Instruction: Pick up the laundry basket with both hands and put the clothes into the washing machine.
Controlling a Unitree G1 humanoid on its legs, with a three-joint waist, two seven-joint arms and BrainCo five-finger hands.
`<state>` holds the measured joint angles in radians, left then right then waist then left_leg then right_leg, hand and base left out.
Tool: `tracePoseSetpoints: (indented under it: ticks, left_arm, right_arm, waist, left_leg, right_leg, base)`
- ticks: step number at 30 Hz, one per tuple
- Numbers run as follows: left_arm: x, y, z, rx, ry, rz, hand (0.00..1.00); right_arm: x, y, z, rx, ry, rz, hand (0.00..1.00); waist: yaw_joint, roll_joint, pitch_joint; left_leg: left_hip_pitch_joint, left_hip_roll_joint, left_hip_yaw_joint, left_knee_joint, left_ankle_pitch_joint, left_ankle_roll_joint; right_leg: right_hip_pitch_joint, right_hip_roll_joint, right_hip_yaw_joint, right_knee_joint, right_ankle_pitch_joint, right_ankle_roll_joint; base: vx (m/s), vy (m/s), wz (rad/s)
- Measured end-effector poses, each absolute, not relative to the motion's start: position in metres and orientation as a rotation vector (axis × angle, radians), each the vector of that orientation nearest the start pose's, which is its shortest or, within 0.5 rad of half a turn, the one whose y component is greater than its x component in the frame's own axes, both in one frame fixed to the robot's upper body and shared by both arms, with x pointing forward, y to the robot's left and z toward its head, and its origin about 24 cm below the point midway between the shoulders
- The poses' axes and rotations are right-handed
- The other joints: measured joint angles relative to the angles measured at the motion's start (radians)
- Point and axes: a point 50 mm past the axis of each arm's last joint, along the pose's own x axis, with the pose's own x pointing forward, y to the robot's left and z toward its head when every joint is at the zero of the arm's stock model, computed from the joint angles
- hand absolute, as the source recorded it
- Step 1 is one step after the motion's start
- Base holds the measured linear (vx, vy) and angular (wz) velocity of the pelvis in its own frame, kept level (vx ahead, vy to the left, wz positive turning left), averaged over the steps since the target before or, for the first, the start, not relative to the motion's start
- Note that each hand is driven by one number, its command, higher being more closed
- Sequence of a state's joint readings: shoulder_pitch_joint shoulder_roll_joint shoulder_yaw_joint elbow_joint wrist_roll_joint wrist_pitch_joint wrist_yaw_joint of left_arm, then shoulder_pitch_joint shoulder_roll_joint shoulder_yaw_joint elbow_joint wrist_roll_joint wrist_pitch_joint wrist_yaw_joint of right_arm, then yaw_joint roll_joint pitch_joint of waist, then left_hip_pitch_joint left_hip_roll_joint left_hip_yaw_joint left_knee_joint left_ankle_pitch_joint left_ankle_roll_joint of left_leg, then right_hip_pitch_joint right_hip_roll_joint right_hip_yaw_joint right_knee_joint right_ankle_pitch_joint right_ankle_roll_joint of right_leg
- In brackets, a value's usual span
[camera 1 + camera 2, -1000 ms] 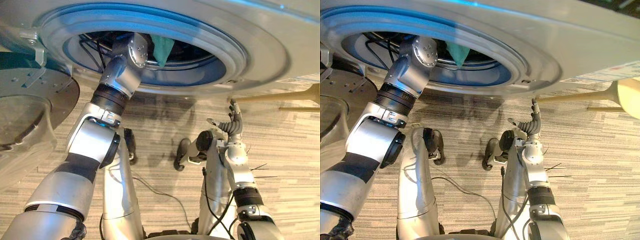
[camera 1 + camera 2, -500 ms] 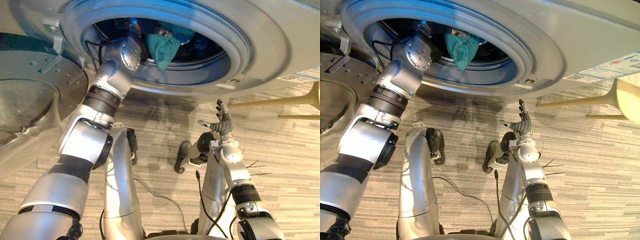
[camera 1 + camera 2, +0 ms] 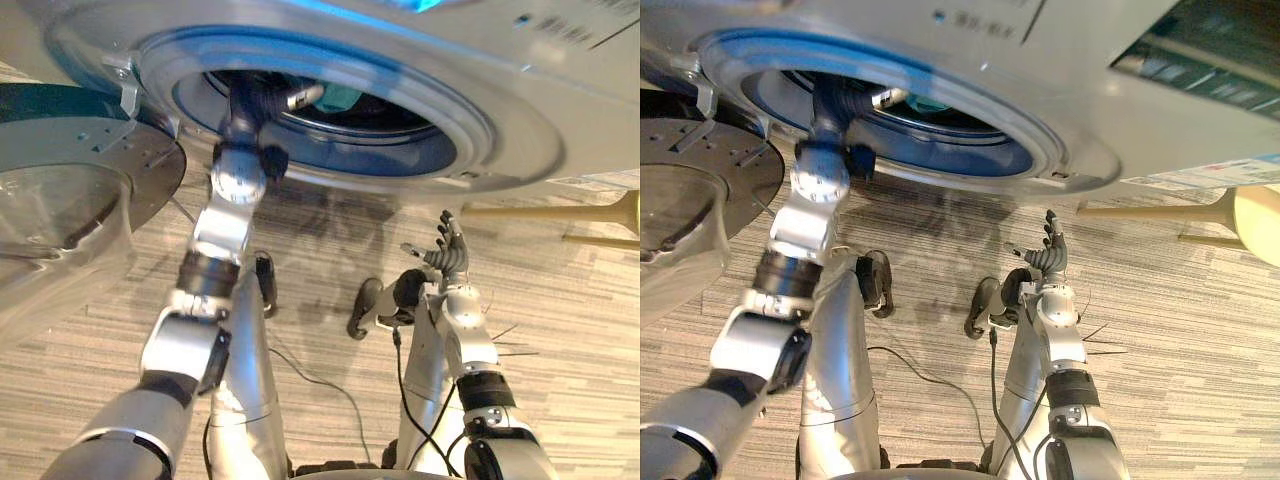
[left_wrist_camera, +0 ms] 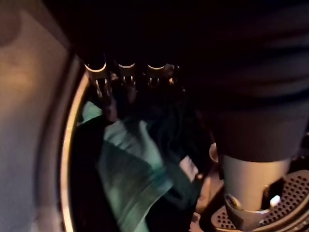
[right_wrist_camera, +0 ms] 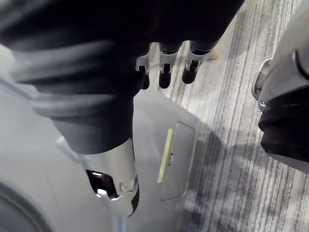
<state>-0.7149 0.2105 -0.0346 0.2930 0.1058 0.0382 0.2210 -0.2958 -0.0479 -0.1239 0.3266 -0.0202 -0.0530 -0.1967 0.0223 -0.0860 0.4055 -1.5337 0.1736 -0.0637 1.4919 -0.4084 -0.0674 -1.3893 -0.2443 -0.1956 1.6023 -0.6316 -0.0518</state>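
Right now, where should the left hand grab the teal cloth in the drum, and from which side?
Probably the raised fold of the teal cloth nearest the left hand, coming straight in through the door ring: it lies bunched beside the drum rim.

Striped grey-beige carpet floor (image 3: 570, 330); washing machine (image 3: 560, 110) stands on it, door (image 3: 70, 210) swung open at left; pale yellow furniture base (image 3: 1252, 215) at right edge

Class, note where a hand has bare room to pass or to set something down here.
Free: the right half of the washer opening, between left arm and rim; carpet right of the right robot hand. Crowded: its left side, with the arm and teal clothes.
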Motion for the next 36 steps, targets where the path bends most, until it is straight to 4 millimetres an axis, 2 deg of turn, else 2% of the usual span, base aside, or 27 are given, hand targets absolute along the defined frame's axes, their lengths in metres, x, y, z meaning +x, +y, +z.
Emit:
tracePoseSetpoints:
  ticks: [5,12,16,19,23,26,30,32,33,35,36]
  left_arm:
    - [0.354,0.141,0.152,0.198,-0.284,0.055,0.00]
    - [0.353,0.132,0.144,0.004,-0.241,-0.011,0.00]
    - [0.355,0.122,0.149,-0.093,-0.239,-0.031,0.00]
    - [0.361,0.110,0.165,-0.103,-0.274,-0.033,0.00]
    - [0.364,0.104,0.192,-0.118,-0.360,-0.011,0.00]
    - [0.363,0.105,0.186,-0.105,-0.349,0.000,0.00]
    - [0.354,0.105,0.148,-0.089,-0.248,0.017,0.00]
    - [0.341,0.109,0.109,-0.090,-0.133,0.036,0.00]
    - [0.337,0.111,0.097,-0.087,-0.098,0.038,0.00]
    - [0.316,0.121,0.048,-0.084,0.063,0.062,0.00]
    - [0.310,0.125,0.036,-0.082,0.105,0.073,0.00]
  right_arm:
    - [0.304,-0.179,0.044,-0.052,0.017,-0.246,0.00]
    - [0.304,-0.182,0.045,-0.066,0.016,-0.250,0.00]
    - [0.304,-0.185,0.046,-0.073,0.015,-0.256,0.00]
    - [0.305,-0.184,0.046,-0.070,0.013,-0.253,0.00]
    - [0.305,-0.184,0.048,-0.067,0.006,-0.260,0.00]
    - [0.305,-0.182,0.047,-0.062,0.008,-0.260,0.00]
    - [0.302,-0.178,0.041,-0.047,0.027,-0.258,0.00]
    - [0.296,-0.180,0.032,-0.050,0.063,-0.264,0.00]
    - [0.293,-0.182,0.028,-0.052,0.076,-0.267,0.00]
    - [0.276,-0.187,0.006,-0.061,0.159,-0.282,0.00]
    - [0.271,-0.189,-0.002,-0.063,0.188,-0.284,0.00]
  waist:
    - [0.004,0.002,-0.040]
    - [0.021,0.005,-0.047]
    - [0.021,0.005,-0.047]
    - [0.021,0.005,-0.048]
    - [0.019,0.006,-0.048]
    - [0.020,0.006,-0.048]
    - [0.023,0.006,-0.048]
    - [0.028,0.006,-0.051]
    - [0.031,0.008,-0.053]
    - [0.044,0.026,-0.072]
    - [0.047,0.028,-0.080]
  left_leg:
    - [0.031,0.014,-0.001,-0.043,0.006,-0.008]
    - [0.048,0.019,-0.003,-0.067,0.010,-0.015]
    - [0.048,0.019,-0.004,-0.067,0.011,-0.015]
    - [0.048,0.017,-0.007,-0.068,0.013,-0.014]
    - [0.048,0.018,-0.009,-0.071,0.017,-0.016]
    - [0.053,0.019,-0.010,-0.071,0.018,-0.017]
    - [0.104,0.025,-0.009,-0.082,0.017,-0.017]
    - [0.172,0.031,-0.003,-0.113,0.016,-0.017]
    - [0.194,0.032,-0.002,-0.125,0.016,-0.017]
    - [0.299,0.036,0.004,-0.197,0.020,-0.022]
    - [0.333,0.036,0.009,-0.221,0.023,-0.027]
  right_leg:
    - [0.026,0.017,-0.012,-0.041,0.002,-0.003]
    - [0.043,0.023,-0.022,-0.060,0.003,-0.005]
    - [0.044,0.023,-0.023,-0.061,0.003,-0.005]
    - [0.048,0.023,-0.026,-0.062,0.004,-0.005]
    - [0.048,0.023,-0.030,-0.067,0.009,-0.011]
    - [0.053,0.025,-0.031,-0.067,0.009,-0.011]
    - [0.103,0.032,-0.032,-0.082,0.009,-0.011]
    - [0.167,0.037,-0.033,-0.113,0.011,-0.009]
    - [0.187,0.039,-0.034,-0.125,0.012,-0.007]
    - [0.295,0.053,-0.049,-0.204,0.026,-0.001]
    - [0.327,0.054,-0.050,-0.228,0.030,0.001]
  base:
    - [0.04,-0.060,-0.03]
    - [0.03,-0.038,0.00]
    - [0.01,-0.007,0.00]
    - [0.00,0.000,0.00]
    - [0.01,-0.006,-0.01]
    - [0.03,-0.020,-0.01]
    - [0.00,-0.009,0.00]
    - [0.02,-0.060,0.01]
    - [0.04,-0.068,0.03]
    - [0.05,-0.046,0.04]
    - [0.09,-0.061,0.06]
